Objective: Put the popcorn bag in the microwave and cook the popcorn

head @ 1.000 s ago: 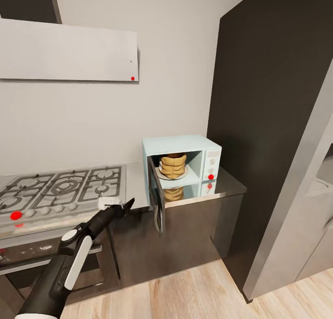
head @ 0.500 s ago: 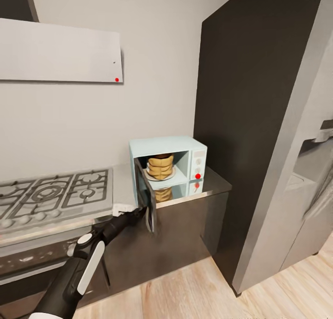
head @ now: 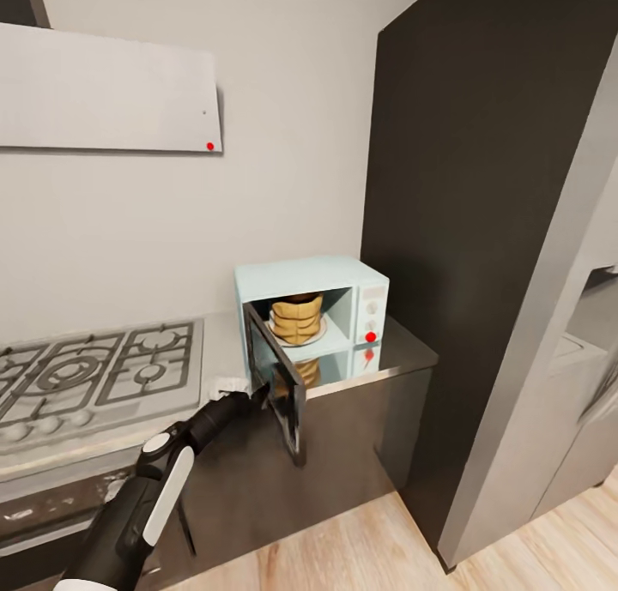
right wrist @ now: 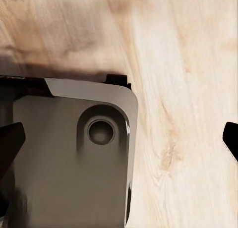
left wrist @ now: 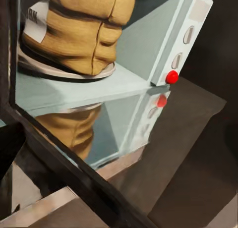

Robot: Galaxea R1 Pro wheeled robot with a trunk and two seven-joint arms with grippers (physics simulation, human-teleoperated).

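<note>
The pale-blue microwave (head: 311,275) stands on the grey countertop (head: 408,355) with its dark glass door (head: 279,385) swung partly out. Inside, the tan popcorn bag (head: 298,318) sits upright on a white plate (head: 319,334). My left gripper (head: 257,395) is at the outer side of the door, low down, and it is open with nothing held. In the left wrist view the popcorn bag (left wrist: 82,32) appears through the glass, beside the control panel (left wrist: 187,37) and its red light (left wrist: 171,77). My right gripper (right wrist: 120,141) hangs open over the floor.
A steel gas hob (head: 94,376) lies left of the microwave, with dark cabinet fronts (head: 360,437) below. A tall dark cabinet (head: 481,188) rises right of the counter. Wooden floor (head: 369,548) lies in front. My own grey base (right wrist: 74,158) shows under the right gripper.
The camera has shifted. My left gripper moved from the hob's front edge to the door's outer side, and the door has swung partway toward shut.
</note>
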